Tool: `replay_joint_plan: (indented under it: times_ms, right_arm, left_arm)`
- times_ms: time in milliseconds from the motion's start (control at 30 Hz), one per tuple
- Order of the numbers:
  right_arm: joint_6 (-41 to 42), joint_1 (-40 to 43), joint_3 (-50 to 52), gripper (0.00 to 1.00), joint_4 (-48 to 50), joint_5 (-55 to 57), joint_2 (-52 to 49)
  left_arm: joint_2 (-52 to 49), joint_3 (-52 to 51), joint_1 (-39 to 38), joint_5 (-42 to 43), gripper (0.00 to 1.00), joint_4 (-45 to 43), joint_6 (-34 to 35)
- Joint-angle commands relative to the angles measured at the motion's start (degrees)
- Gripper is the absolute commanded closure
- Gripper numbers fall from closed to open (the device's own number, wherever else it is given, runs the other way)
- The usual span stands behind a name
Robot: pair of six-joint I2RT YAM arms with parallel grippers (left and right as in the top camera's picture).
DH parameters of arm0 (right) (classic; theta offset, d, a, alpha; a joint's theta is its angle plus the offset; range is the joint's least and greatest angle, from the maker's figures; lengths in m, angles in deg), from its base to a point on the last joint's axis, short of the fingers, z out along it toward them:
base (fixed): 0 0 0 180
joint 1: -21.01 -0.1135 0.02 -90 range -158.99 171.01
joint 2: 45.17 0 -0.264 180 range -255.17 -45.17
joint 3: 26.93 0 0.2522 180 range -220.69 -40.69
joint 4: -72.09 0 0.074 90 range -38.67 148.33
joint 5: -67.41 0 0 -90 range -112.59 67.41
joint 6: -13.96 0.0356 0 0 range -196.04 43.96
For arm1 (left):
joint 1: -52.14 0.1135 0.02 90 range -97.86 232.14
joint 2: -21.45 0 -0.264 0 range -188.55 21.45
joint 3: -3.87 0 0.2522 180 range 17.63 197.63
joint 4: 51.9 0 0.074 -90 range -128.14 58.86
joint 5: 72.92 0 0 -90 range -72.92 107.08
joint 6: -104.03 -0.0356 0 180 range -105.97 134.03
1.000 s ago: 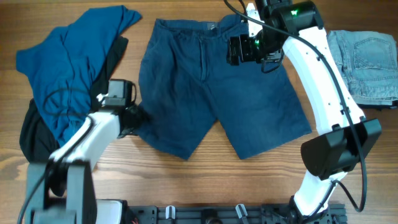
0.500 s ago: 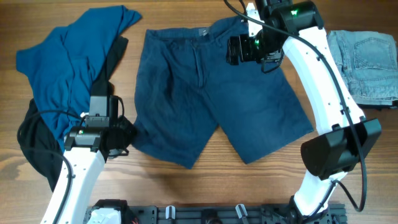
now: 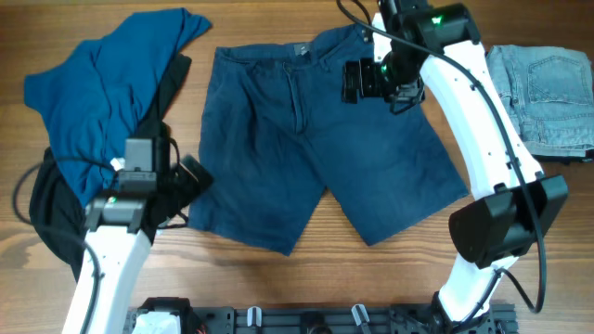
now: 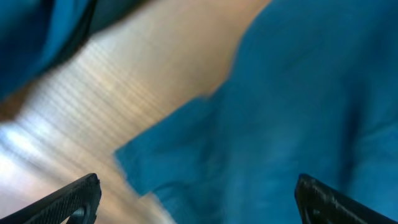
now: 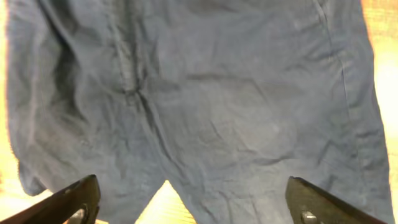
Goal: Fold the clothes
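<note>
A blue shirt (image 3: pixel 93 83) and a black garment (image 3: pixel 48 218) lay heaped at the left of the table (image 3: pixel 278 278), and light jeans (image 3: pixel 548 93) at the right. The right arm crossed over one leg of the shorts (image 3: pixel 306 158). These were dark navy, flat and wrinkled, in the middle, with the waistband far and the legs near. The left gripper (image 3: pixel 190 176), at the left hem, and the right gripper (image 3: pixel 355 82), over the upper right leg, were both spread.

The surface (image 3: pixel 251 278) is wood, with clear grain and a faint sheen. On it the shorts (image 3: pixel 371 158) are dark navy woven cloth, matt and finely creased. Beside them, the blue shirt (image 3: pixel 83 93) looks a softer, smoother knit, and the jeans (image 3: pixel 552 93) are faded, coarse denim. Over the shorts, the right arm (image 3: pixel 473 102) wears glossy white plastic shells.
</note>
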Motion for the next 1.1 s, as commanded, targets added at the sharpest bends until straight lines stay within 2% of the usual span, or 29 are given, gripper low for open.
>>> replay_joint_plan:
  times_ms: [0, 33, 67, 100, 133, 333, 500, 700, 1067]
  right_arm:
    - [4.66, 0.74, 6.58, 0.22, 1.55, 2.16, -0.87]
    - [5.05, 0.98, 9.14, 0.47, 2.64, 2.14, -0.90]
    - [5.53, 1.25, 11.76, 0.60, 3.82, 2.14, -0.94]
    - [6.19, 1.44, 13.79, 0.81, 4.70, 2.16, -0.94]
    - [6.75, 1.81, 16.98, 0.95, 6.19, 2.03, -0.94]
    - [8.07, 2.47, 27.39, 0.96, 10.99, 1.97, -0.94]
    - [9.33, 2.54, 34.29, 0.96, 19.26, 2.14, -0.94]
    - [12.13, 2.54, 36.57, 0.96, 25.99, 8.41, -1.07]
    - [10.27, 5.99, 37.57, 0.96, 35.23, 8.55, -5.18]
  left_arm:
    - [4.76, 3.32, 0.31, -2.29, 0.00, -3.41, -2.73]
    - [5.09, 3.32, 0.31, -2.23, 0.00, -4.20, -3.58]
    - [5.16, 3.32, 0.31, -2.27, 0.00, -4.81, -3.87]
    - [5.14, 3.32, 0.31, -2.34, 0.00, -5.27, -4.13]
    - [4.96, 3.32, 0.31, -2.38, 0.00, -5.70, -4.90]
    - [3.19, 3.32, 0.31, -2.43, 0.01, -7.61, -6.27]
    - [1.90, 3.32, 0.31, -2.43, 0.00, -7.76, -6.58]
    - [0.17, 3.32, 0.31, -2.43, 0.00, -8.24, -6.71]
    - [-2.21, 3.32, 0.31, -2.43, 0.00, -8.52, -6.71]
